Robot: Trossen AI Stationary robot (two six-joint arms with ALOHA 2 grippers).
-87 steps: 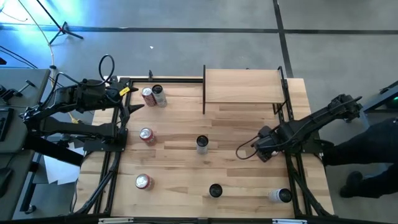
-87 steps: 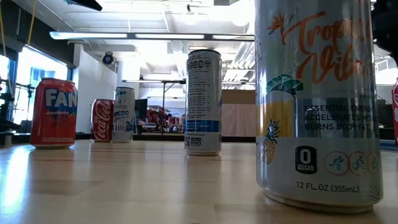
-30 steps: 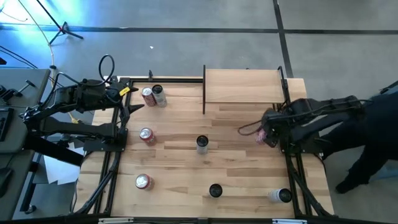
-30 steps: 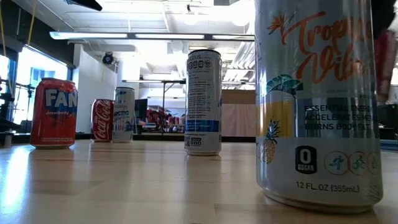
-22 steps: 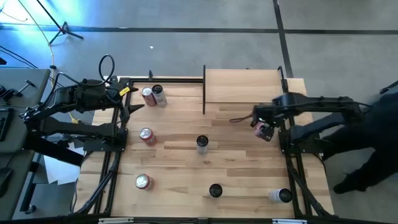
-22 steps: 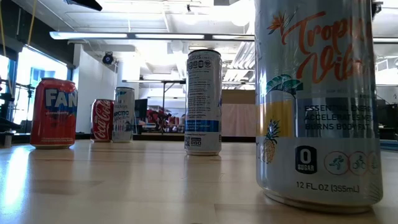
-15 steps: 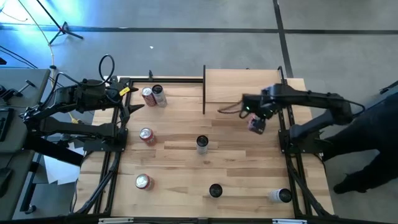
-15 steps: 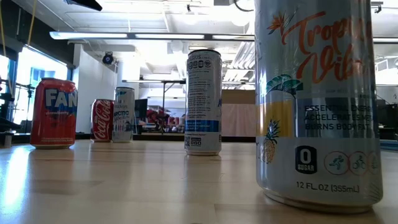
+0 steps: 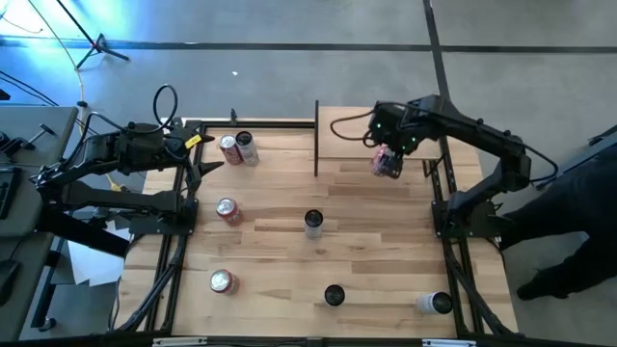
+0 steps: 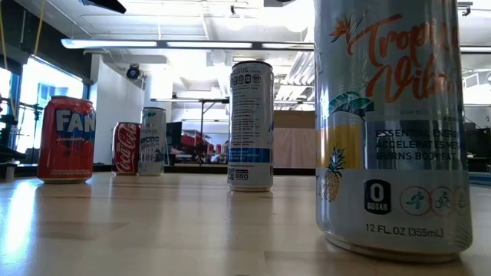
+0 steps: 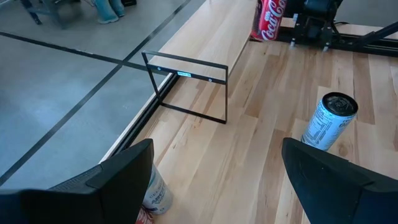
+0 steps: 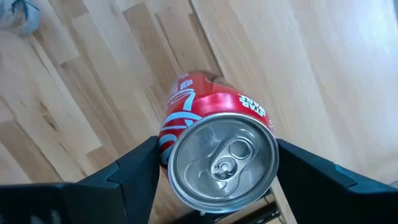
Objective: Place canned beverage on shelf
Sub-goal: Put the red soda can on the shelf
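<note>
A red cola can [image 9: 388, 162] hangs in my right gripper [image 9: 388, 154], which is shut on it above the near edge of the shelf [image 9: 357, 130], a light-wood board on a thin black frame at the table's far side. In the right wrist view the can's silver top [image 12: 222, 160] fills the space between the fingers. My left gripper [image 11: 217, 180] waits open and empty at the table's far left [image 9: 204, 162]; its view shows the shelf [image 11: 205, 37] and the held can [image 11: 272, 17] beyond. My right gripper pinches the cola can between its two fingers, one on each side of the wall just below the top rim [image 12: 164, 134]. The fingers [image 12: 140, 165] come from above, pointing steeply down. The can hangs nearly upright, top up, lifted clear of table and shelf.
Other cans stand on the table: two at the far left [image 9: 237, 147], a red one [image 9: 228, 210], a slim one mid-table [image 9: 313, 223], and three near the front [image 9: 223, 280], [image 9: 334, 295], [image 9: 434, 303]. A person [image 9: 578, 241] stands beyond the right edge.
My right gripper has carried the cola can from near the table's right edge toward the far edge and somewhat leftward, rising well up and rolling about its own axis. The can stays upright in the hold and now hangs over the shelf's near edge.
</note>
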